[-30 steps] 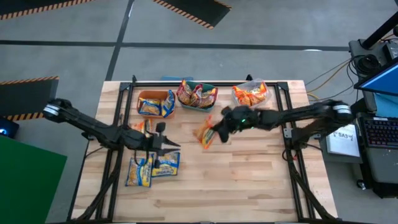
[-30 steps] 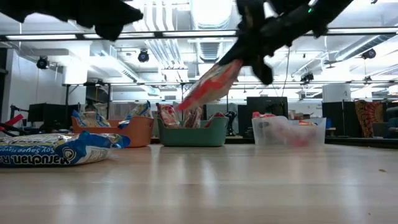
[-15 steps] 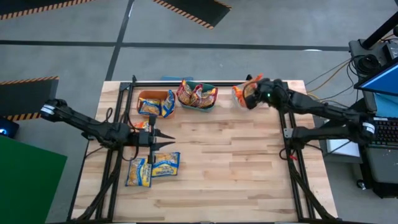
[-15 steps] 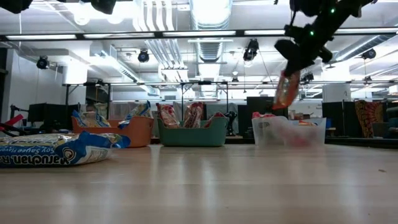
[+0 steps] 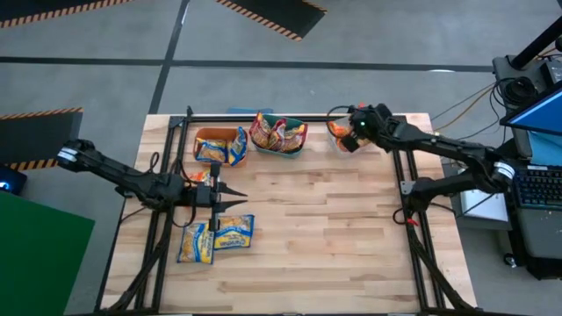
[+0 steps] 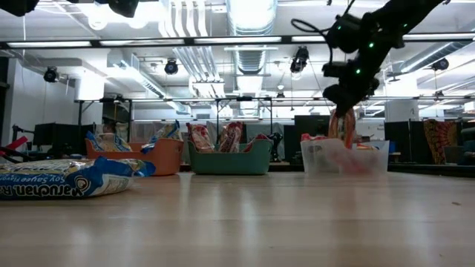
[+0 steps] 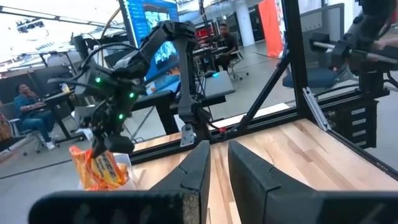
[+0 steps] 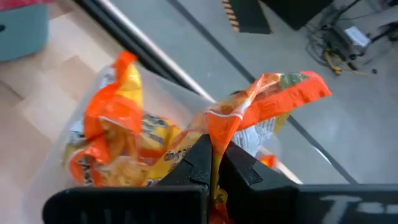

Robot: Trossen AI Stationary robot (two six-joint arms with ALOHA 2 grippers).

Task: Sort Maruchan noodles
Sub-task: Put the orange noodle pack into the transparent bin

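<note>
My right gripper (image 5: 349, 140) hovers over the clear bin (image 5: 337, 125) at the table's far right and is shut on an orange-red noodle packet (image 6: 341, 130). That bin holds other orange-red packets (image 8: 118, 146). My left gripper (image 5: 248, 199) waits nearly shut and empty over the table's left half, fingers pointing right. Two blue-and-yellow packets (image 5: 196, 243) (image 5: 234, 232) lie flat on the table just near of it. The orange bin (image 5: 216, 147) contains blue packets; the green bin (image 5: 278, 135) contains maroon-pink ones. My right gripper pinches the orange-red packet between its two fingers at a crumpled end (image 8: 218, 129), coming from above and pointing down. The packet hangs roughly upright below the fingers, and its lower part (image 6: 342, 144) reaches inside the clear bin's rim.
Three bins stand in a row along the far edge. Black frame rails (image 5: 399, 167) run along the left, right and far sides. Bare wood (image 5: 325, 237) spans the table's middle and near right. Another packet (image 5: 200, 176) lies under the left arm. People sit in the room beyond (image 7: 31, 109).
My right gripper has carried the orange-red packet from the table's middle up toward the far right, then lowered it over the clear bin, staying shut. The packet, earlier slanted in the air, now hangs upright into the bin. My left gripper has risen a little.
</note>
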